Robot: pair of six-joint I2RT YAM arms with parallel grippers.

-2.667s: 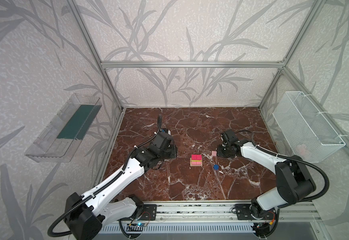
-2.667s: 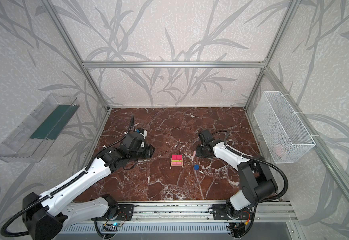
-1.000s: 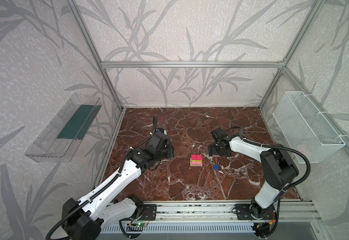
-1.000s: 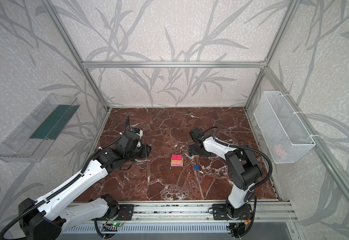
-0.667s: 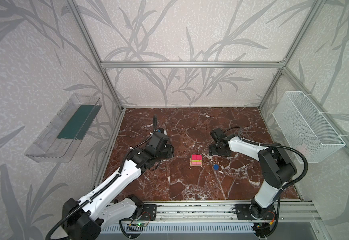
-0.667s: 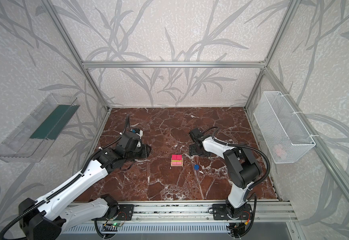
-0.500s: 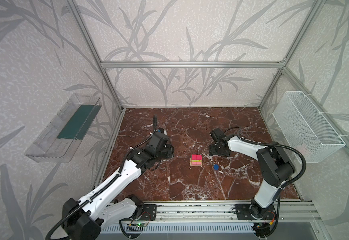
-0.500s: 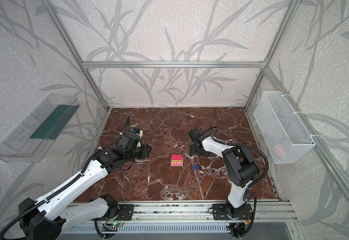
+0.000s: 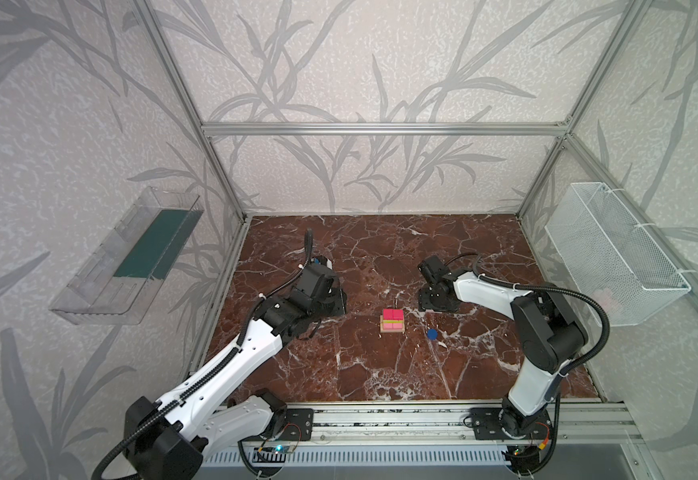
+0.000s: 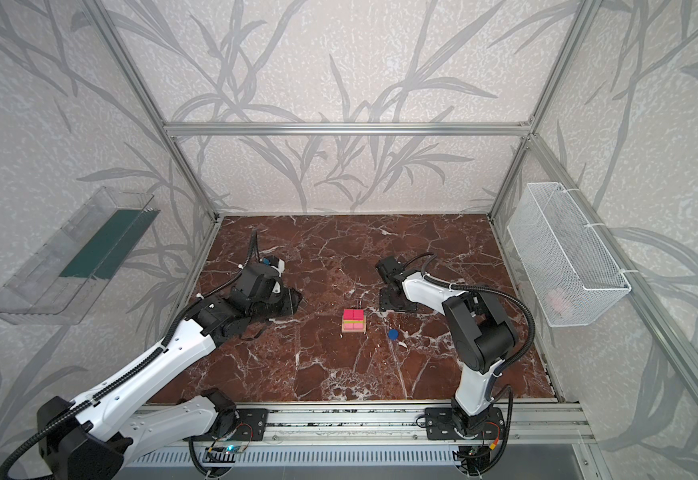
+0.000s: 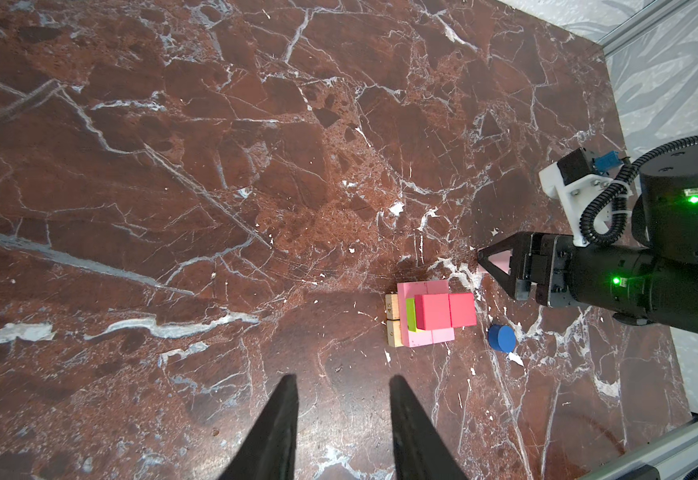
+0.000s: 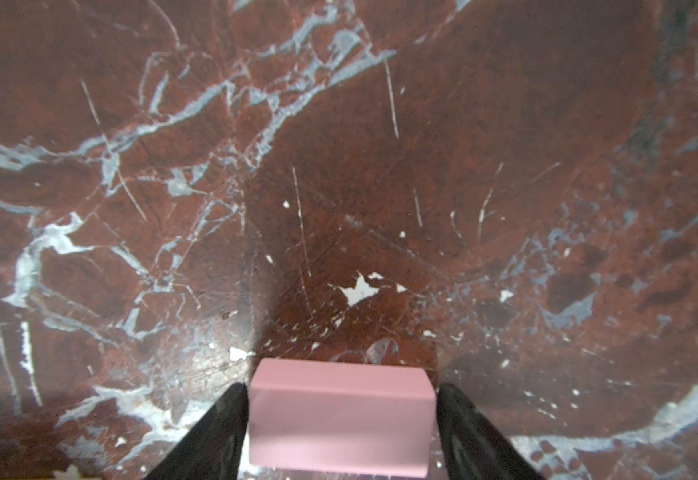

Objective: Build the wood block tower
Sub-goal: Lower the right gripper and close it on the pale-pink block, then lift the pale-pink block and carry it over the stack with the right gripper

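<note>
- Right claw [image 12: 341, 390]: clamped across a loose pink bar [image 12: 339, 415], black fingers [image 12: 214, 436] flush against both its short ends, no gap to be seen.
- That bar: low, down at the red-brown marble worktop [image 9: 380, 374], lengthwise between the fingers.
- Same claw in both top views: just behind the tower [image 9: 393, 322] and toward the right arm's side, near it but not touching.
- Left claw [image 11: 342, 380]: jaws apart, nothing between them, hovering over bare marble on the opposite side of the tower, clear of it.
- Tower near mid-worktop, between the two claws.
- Lowest in the tower: two tan bars [image 11: 393, 320] side by side.
- Across those: two pink bars [image 11: 422, 287].
- Higher up: a lime-green bar [image 11: 410, 314] hard against two red cubes [image 11: 432, 311]. Under them or beside them, not clear.
- Red cubes side by side, topmost.
- Blue disc [image 11: 502, 338]: flat on the worktop, just beside the tower on the right arm's side, apart from the tower and from both claws.
</note>
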